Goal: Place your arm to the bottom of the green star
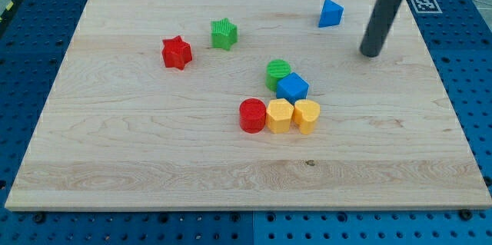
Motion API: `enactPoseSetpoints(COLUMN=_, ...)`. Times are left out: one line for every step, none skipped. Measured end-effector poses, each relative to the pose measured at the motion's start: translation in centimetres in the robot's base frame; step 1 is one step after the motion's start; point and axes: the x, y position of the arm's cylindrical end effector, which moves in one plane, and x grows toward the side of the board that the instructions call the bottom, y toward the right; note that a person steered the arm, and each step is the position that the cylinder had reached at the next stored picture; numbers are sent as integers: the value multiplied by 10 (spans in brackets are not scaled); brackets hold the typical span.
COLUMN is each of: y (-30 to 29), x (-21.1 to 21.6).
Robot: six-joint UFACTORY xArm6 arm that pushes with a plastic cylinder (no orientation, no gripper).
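Observation:
The green star (224, 34) lies on the wooden board (138, 145) in the upper middle. A red star (176, 52) lies just to its lower left. My tip (371, 53) rests on the board at the upper right, far to the right of the green star and slightly lower in the view. It touches no block. The nearest block to it is the blue triangle (330, 14), up and to the left of the tip.
A cluster sits at the board's middle: a green cylinder (278, 71), a blue cube (292, 87), a red cylinder (252, 115), a yellow hexagonal block (279, 115) and a yellow heart-like block (306, 115). Blue pegboard (31, 45) surrounds the board.

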Motion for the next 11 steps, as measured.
enactPoseSetpoints(y=15, x=0)
enactPoseSetpoints(y=3, x=0)
enactPoseSetpoints(y=-21, x=0)
enactPoseSetpoints(y=-29, x=-8)
enactPoseSetpoints(y=-35, x=-12)
enactPoseSetpoints(y=-54, x=-11)
enactPoseSetpoints(y=-87, x=2)
enactPoseSetpoints(y=-116, x=7)
enactPoseSetpoints(y=-147, x=13)
enactPoseSetpoints(y=-177, x=13)
enactPoseSetpoints(y=-231, x=7)
